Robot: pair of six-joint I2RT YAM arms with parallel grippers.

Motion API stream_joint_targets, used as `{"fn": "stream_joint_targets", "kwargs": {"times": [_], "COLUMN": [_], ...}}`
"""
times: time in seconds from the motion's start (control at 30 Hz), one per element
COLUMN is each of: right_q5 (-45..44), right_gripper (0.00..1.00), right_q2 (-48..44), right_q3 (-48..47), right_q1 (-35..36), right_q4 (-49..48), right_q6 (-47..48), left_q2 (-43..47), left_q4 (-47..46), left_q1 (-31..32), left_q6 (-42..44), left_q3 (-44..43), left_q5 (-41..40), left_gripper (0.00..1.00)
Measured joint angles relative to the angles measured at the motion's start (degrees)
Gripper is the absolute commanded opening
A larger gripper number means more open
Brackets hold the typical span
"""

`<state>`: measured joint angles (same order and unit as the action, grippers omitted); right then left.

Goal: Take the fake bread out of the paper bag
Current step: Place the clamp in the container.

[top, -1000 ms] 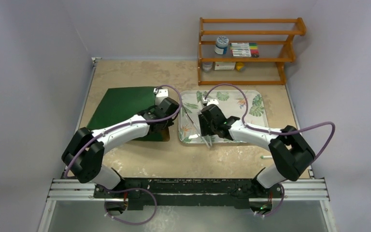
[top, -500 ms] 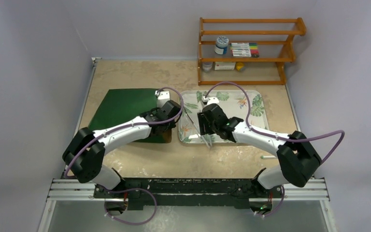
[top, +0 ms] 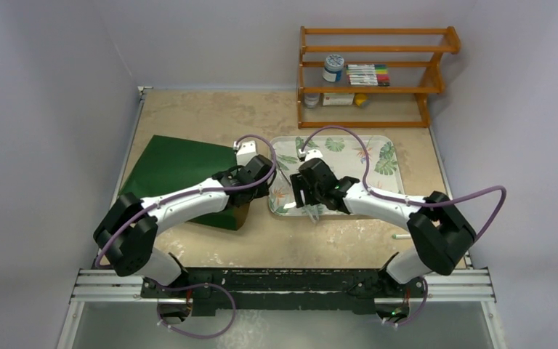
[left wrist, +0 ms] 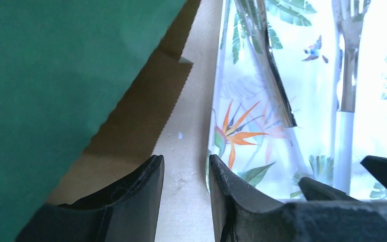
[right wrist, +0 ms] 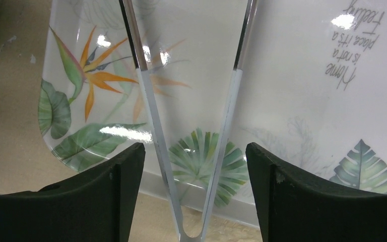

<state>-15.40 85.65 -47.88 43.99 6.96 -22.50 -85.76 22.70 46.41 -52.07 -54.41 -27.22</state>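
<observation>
Paper bag (top: pixel 178 171) lies flat on the counter (top: pixel 211 109), dark green side up, at 9 o'clock from the leaf-print tray (top: pixel 381 163). Its mouth faces the tray, and your left wrist view shows the kraft-brown inside behind a zigzag-cut edge. Your left claw (left wrist: pixel 185 164) hangs over the bare strip of counter between bag and tray, its jaws narrowly parted with nothing in them. Your right claw (right wrist: pixel 195 151) is spread wide at the tray's 6 o'clock rim. It straddles the hinge end of the metal tongs (right wrist: pixel 150 106), with a gap on each side. The tongs lie on the tray, opening toward 12 o'clock. A wooden rack (top: pixel 378 49) stands at the counter's 1 o'clock corner.
</observation>
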Motion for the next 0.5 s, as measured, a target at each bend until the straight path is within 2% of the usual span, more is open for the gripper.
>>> {"fn": "stream_joint_targets", "kwargs": {"times": [0.27, 0.5], "right_q5": [0.0, 0.2], "right_gripper": [0.75, 0.64], "right_q2": [3.0, 5.6], "right_q3": [-0.2, -0.4], "right_q1": [0.0, 0.0], "right_q4": [-0.7, -2.2], "right_q6": [0.4, 0.9], "left_q2": [0.0, 0.3], "left_q4": [0.3, 5.2], "left_q1": [1.8, 6.0], "left_q6": [-1.4, -2.2], "left_q3": [-4.2, -16.1], "left_q5": [0.0, -4.7], "left_gripper": [0.38, 0.38]}}
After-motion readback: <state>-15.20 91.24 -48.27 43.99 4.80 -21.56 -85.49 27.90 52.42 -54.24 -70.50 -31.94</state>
